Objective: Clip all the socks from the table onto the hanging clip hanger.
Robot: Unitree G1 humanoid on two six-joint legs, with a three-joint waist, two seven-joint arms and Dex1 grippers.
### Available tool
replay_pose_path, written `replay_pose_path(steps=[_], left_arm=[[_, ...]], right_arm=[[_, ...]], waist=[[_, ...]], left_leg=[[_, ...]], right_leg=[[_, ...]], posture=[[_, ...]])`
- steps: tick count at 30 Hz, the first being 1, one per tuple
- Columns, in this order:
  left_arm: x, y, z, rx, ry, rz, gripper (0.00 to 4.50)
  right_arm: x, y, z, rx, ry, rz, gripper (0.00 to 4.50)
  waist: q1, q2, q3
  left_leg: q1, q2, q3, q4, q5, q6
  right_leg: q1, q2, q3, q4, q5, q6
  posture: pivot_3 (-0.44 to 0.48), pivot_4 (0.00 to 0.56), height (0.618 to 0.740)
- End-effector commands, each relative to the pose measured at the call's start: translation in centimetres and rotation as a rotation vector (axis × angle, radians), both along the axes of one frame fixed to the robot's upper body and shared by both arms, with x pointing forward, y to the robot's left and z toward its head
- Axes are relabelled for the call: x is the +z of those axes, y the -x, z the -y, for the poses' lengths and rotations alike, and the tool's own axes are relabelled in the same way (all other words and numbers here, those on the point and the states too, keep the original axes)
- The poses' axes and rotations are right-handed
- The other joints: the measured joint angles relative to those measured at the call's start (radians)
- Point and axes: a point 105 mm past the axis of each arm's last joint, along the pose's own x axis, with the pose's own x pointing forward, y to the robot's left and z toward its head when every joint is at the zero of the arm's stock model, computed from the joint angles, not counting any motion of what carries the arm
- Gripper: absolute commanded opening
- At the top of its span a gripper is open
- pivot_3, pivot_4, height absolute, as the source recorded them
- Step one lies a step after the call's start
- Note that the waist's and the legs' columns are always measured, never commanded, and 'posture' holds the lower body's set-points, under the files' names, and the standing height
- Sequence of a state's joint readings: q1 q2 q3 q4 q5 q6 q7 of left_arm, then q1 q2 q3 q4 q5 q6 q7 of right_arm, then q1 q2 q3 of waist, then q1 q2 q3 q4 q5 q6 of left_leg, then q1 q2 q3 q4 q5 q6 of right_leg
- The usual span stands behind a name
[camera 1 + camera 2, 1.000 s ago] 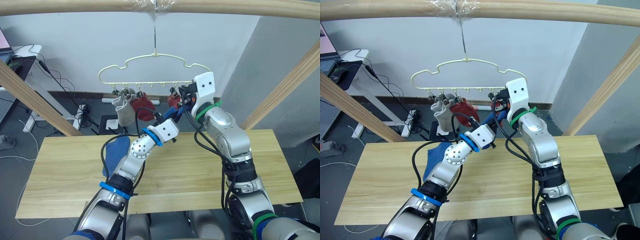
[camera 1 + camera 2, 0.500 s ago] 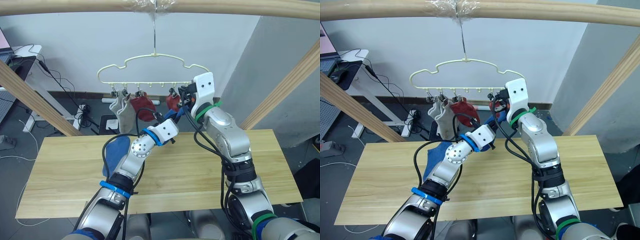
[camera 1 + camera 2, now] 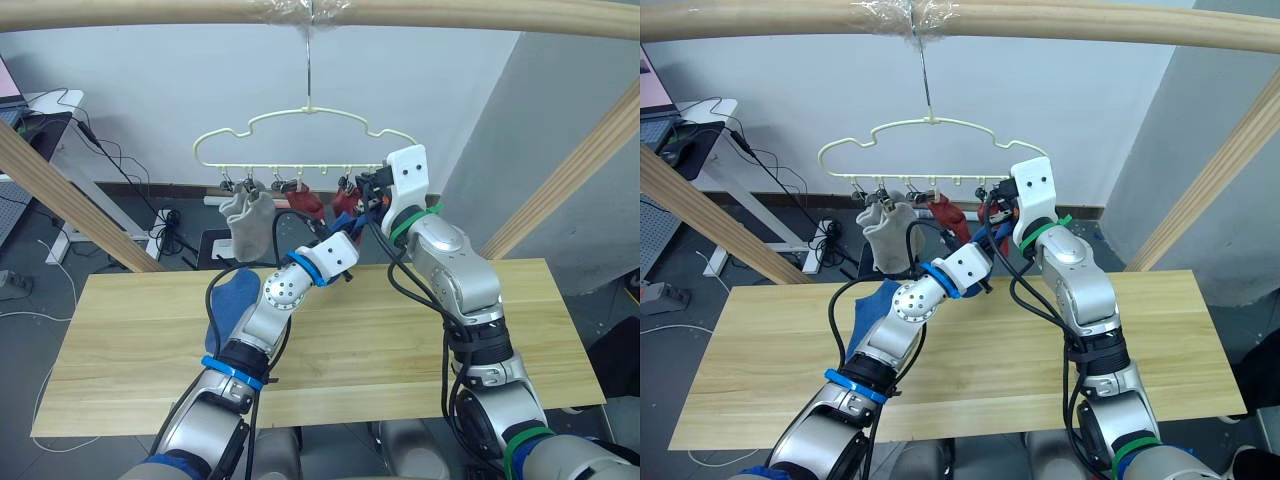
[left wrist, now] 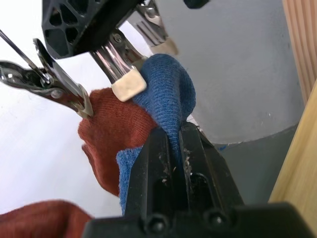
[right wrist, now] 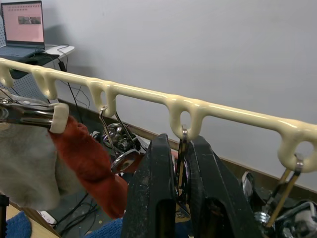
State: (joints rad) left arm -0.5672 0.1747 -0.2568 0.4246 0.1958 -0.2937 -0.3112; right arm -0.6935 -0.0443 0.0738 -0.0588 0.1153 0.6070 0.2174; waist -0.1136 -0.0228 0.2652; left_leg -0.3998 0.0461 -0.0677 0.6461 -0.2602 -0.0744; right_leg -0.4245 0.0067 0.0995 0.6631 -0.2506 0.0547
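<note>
Since a moment ago, the hanging grey sock (image 3: 246, 222) and rust-red sock (image 3: 310, 205) have swung, and our left arm has stayed almost still near the clip hanger (image 3: 305, 140). We think that means the blue sock is nearly at its clip.

Far left on the table (image 3: 130, 330) lies another blue sock (image 3: 228, 300), waiting its turn. Above it hang the grey sock and then the red one, both already clipped.

Next comes our left gripper (image 4: 177, 144). Its fingers are squeezed tight on the blue sock (image 4: 166, 94) (a fold sticks up between them). A metal clip (image 4: 121, 69) touches the top of that sock, just beside a second red sock (image 4: 114, 134).

On the right, our right gripper (image 5: 182, 163) pinches a clip wire (image 5: 181, 153) under the hanger bar, fingers narrow.
</note>
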Motion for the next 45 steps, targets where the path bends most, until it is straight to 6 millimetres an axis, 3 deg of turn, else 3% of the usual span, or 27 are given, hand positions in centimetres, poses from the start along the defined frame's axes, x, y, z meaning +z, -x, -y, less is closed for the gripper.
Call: replay_pose_path(steps=[1, 6, 7, 13, 18, 27, 36, 45], left_arm=[[2.0, -0.2, 0.1, 0.0, 0.045, 0.061, 0.0], [2.1, -0.3, 0.1, 0.005, 0.051, 0.061, 0.0], [2.1, -0.3, 0.1, 0.005, 0.053, 0.061, 0.0], [2.1, -0.1, 0.4, -0.003, 0.074, 0.049, 0.0], [1.8, 0.2, 0.5, -0.023, 0.12, 0.001, 0.0], [0.6, 1.2, 0.4, -0.084, 0.117, -0.083, 2.55], [0.4, 2.0, 0.5, -0.141, 0.159, -0.163, 2.55], [3.6, 5.8, -2.2, -0.305, 0.274, -0.27, 2.55]], right_arm=[[0.8, 0.5, -0.2, 0.02, -0.01, 0.023, 0.01], [0.6, 0.5, -0.1, 0.016, -0.017, 0.007, 0.01], [0.6, 0.5, -0.1, 0.013, -0.023, 0.007, 0.75], [0.9, 0.9, 0.2, 0.01, -0.03, 0.012, 2.86], [1.0, 1.7, 0.4, 0.027, -0.028, 0.013, 2.86], [0.9, 4.1, 1.2, 0.087, 0.028, 0.018, 2.92], [1.1, 7.0, 2.7, 0.149, 0.086, 0.069, 2.92], [1.9, 5.7, 4.5, -0.015, 0.046, 0.131, 2.92]], waist=[[0.0, 0.0, 0.0], [0.0, 0.0, 0.0], [0.0, 0.0, 0.0], [0.0, 0.0, 0.0], [0.0, 0.0, 0.0], [0.0, 0.0, 0.0], [0.0, 0.0, 0.0], [-0.007, 0.0, 0.0]], left_leg=[[0.0, 0.0, 0.0, 0.0, 0.0, 0.0], [0.0, 0.0, 0.0, 0.0, 0.0, 0.0], [0.0, 0.0, 0.0, 0.0, 0.0, 0.0], [0.0, 0.0, 0.0, 0.0, 0.0, 0.0], [0.0, 0.0, 0.0, 0.0, 0.0, 0.0], [0.0, 0.0, 0.0, 0.0, 0.0, 0.0], [0.0, 0.0, 0.0, 0.0, 0.0, 0.0], [0.0, 0.0, 0.0, 0.0, 0.0, 0.0]], right_leg=[[0.0, 0.0, 0.0, 0.0, 0.0, 0.0], [0.0, 0.0, 0.0, 0.0, 0.0, 0.0], [0.0, 0.0, 0.0, 0.0, 0.0, 0.0], [0.0, 0.0, 0.0, 0.0, 0.0, 0.0], [0.0, 0.0, 0.0, 0.0, 0.0, 0.0], [0.0, 0.0, 0.0, 0.0, 0.0, 0.0], [0.0, 0.0, 0.0, -0.001, 0.0, 0.0], [0.0, 0.001, 0.0, 0.0, 0.0, 0.001]], posture=[[-0.129, 0.239, 0.74], [-0.13, 0.241, 0.74], [-0.13, 0.241, 0.74], [-0.13, 0.244, 0.74], [-0.13, 0.245, 0.74], [-0.13, 0.245, 0.74], [-0.147, 0.249, 0.74], [-0.156, 0.251, 0.74]])
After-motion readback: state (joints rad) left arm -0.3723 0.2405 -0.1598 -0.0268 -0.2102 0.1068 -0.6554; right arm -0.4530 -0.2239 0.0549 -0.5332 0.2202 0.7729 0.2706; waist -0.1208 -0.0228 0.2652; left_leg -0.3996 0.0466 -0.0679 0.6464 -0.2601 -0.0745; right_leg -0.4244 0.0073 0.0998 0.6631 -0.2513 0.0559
